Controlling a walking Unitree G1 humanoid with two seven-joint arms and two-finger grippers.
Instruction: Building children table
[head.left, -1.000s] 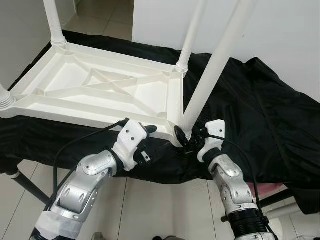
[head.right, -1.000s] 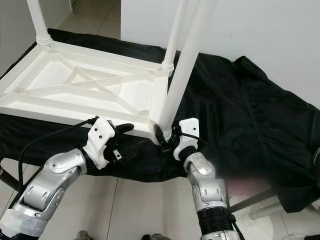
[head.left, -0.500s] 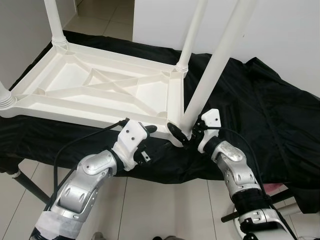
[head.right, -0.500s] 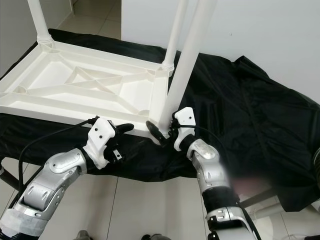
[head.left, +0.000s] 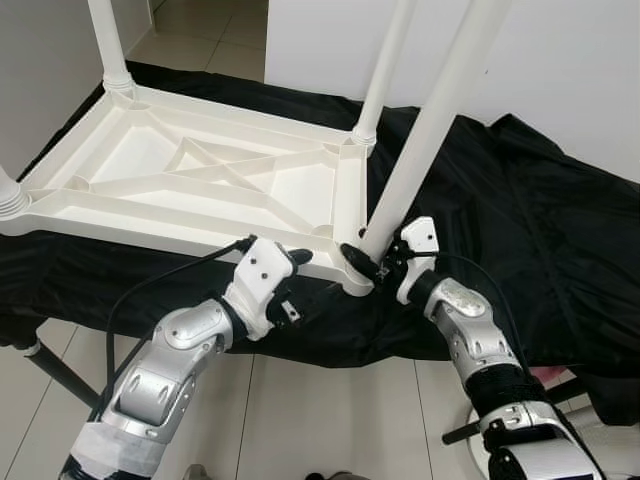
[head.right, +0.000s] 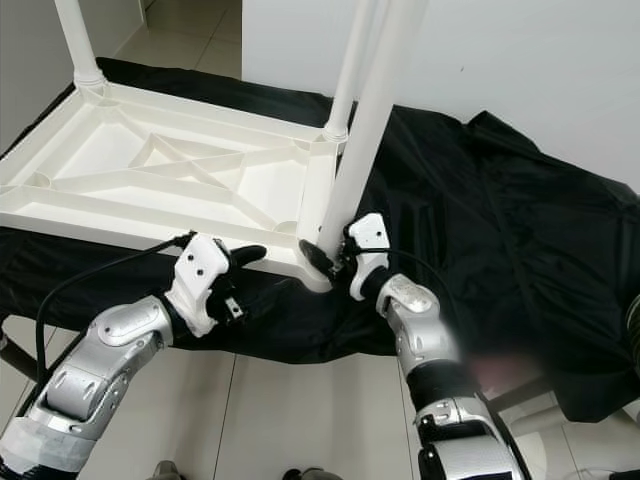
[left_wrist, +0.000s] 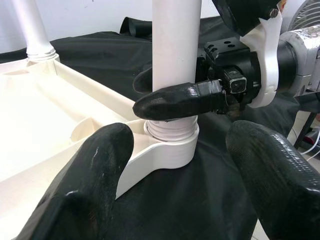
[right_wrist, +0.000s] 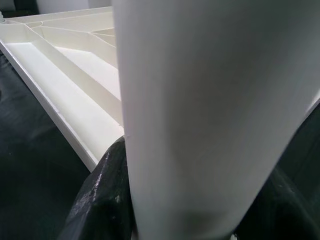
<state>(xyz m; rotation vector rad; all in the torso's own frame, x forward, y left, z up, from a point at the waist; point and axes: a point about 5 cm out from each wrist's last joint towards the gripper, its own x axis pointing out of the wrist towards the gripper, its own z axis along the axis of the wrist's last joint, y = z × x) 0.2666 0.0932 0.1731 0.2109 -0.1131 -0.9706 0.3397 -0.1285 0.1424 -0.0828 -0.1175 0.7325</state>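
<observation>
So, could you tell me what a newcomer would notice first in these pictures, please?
An upside-down white plastic table top lies on a black cloth, its legs pointing up. At its near corner the right gripper clasps the base of an upright white leg seated in its socket. The left gripper hovers open beside that corner.

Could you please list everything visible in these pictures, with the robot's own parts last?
Tabletop: one, white plastic, upside down on the cloth, ribbed underside up.
Fitted legs: three, white, upright at the far and left corners.
Near leg: one, white, upright, foot in the near right corner socket.
Cloth: one, black, draped beneath the tabletop.
Floor: pale tiles.
Left gripper: black fingers open, facing the socket.
Right gripper: fingers clamped around the near leg's base.
</observation>
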